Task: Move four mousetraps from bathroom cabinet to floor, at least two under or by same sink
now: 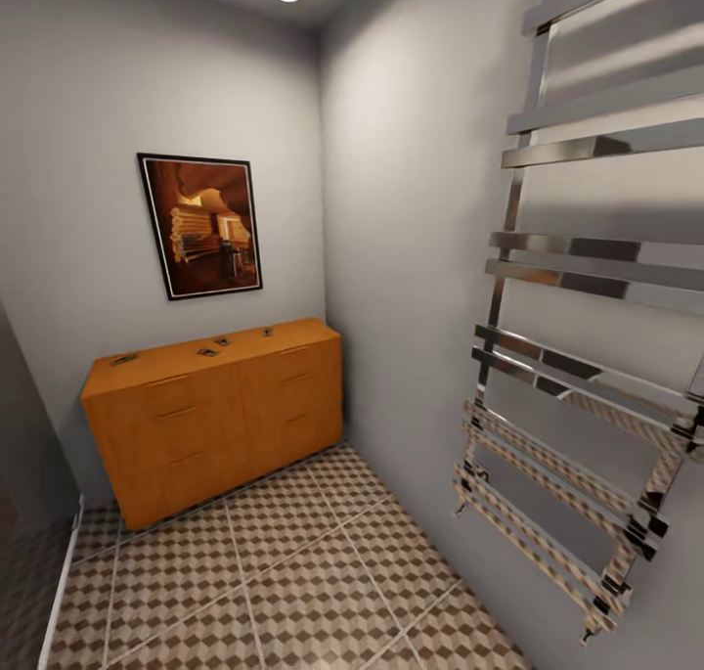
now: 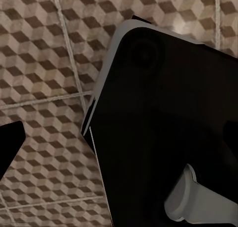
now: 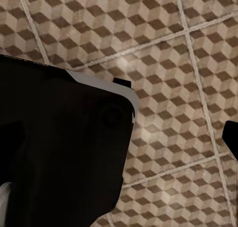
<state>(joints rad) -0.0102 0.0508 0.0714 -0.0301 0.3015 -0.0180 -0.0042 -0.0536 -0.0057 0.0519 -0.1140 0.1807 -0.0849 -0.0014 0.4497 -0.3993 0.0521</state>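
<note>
The orange-brown cabinet stands against the far wall under a framed picture. Several small tan mousetraps lie spread along its flat top: one at the left end, two near the middle, one toward the right. The cube-patterned bathroom floor runs from me to the cabinet. In the left wrist view a dark fingertip sits at the frame's edge over the tiles; the right wrist view has a dark fingertip at its edge too. Nothing lies between the fingers. The sink is out of view.
A tall chrome towel rail hangs on the right wall and juts into the narrow room. A dark framed picture hangs above the cabinet. My black base covers much of both wrist views. A white edge borders the floor at left.
</note>
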